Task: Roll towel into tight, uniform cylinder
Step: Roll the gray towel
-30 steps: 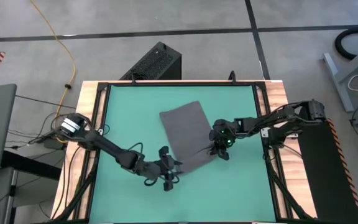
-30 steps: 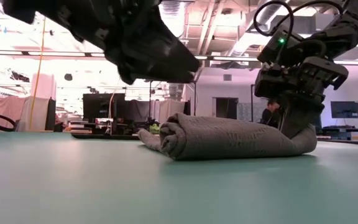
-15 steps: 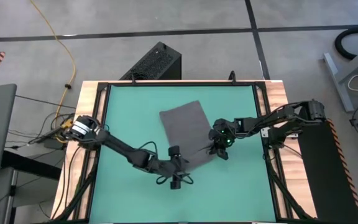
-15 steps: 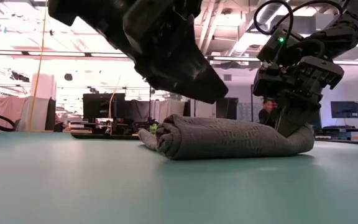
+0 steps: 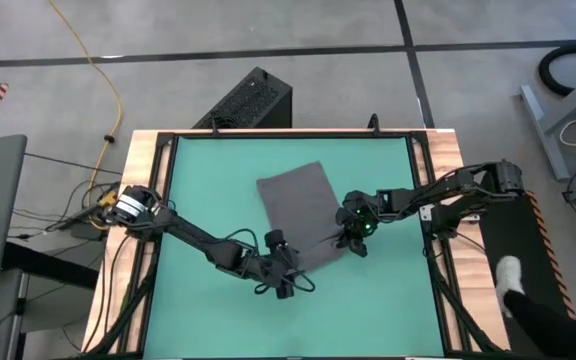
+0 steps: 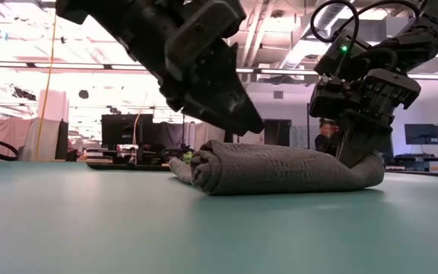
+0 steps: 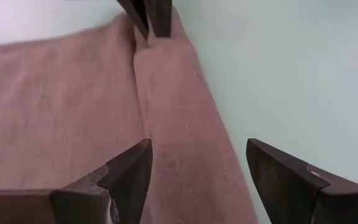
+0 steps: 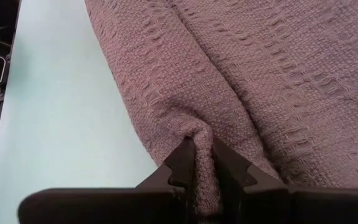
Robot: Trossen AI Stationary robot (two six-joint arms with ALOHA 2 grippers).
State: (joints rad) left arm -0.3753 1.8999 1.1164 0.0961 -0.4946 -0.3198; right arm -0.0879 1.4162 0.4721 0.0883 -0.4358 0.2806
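The dark grey towel (image 5: 296, 208) lies on the teal table (image 5: 208, 180). Its far part is flat and its near edge is rolled into a thick roll (image 6: 280, 169) that rests on the table. My right gripper (image 5: 354, 240) is shut on the roll's right end. My left gripper (image 5: 284, 278) is open and hovers over the roll's left end (image 7: 185, 143), one finger on either side. In the low view it (image 6: 243, 123) stands just above the cloth, and I cannot tell whether it touches. My right gripper pinches a raised fold of cloth (image 8: 201, 138) at the roll's right end between its two fingers (image 8: 180, 167). It comes from above, slanting from the table's right side. The roll's end (image 6: 367, 169) stays on the table, and the cloth is bunched at the fingers.
Bare teal table lies to the left of the towel and on its near side. The table has a wooden rim (image 5: 146, 200). A person's shoe and leg (image 5: 513, 280) show on the floor beside the table's right edge. A black box (image 5: 253, 98) stands behind the far edge.
My left gripper has moved toward the table's right edge and down, from beside the towel to over the roll's left end. My right gripper has kept its hold.
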